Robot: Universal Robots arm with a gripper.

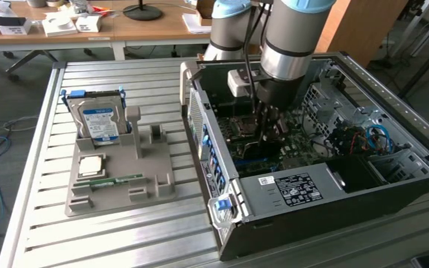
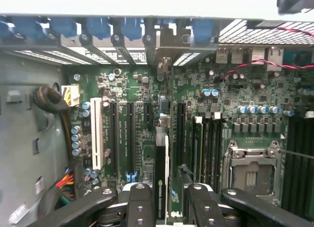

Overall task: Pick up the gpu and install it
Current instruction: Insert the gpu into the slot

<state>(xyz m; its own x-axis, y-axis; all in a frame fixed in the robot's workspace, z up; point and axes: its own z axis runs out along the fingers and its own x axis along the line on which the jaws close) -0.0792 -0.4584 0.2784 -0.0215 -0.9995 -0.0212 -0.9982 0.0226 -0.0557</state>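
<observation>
Your black-fingered hand (image 2: 164, 207) sits low inside the open black computer case (image 1: 393, 184), fingers part open around the thin dark grey-black gpu card (image 2: 160, 168) edge-on. The card stands upright over the green motherboard (image 2: 196, 89), in line with the long black expansion slots (image 2: 128, 136), a few slots away from the white slot (image 2: 96, 138). Whether it is fully seated, you cannot tell. In the exterior view, the grey arm (image 1: 289, 44) reaches down into the case. To that view's left, the grey fixture tray (image 1: 151, 187) on the slatted metal counter (image 1: 110, 234) holds a silver hard drive with blue-white label (image 1: 99, 123) and a narrow green memory stick (image 1: 110, 181).
</observation>
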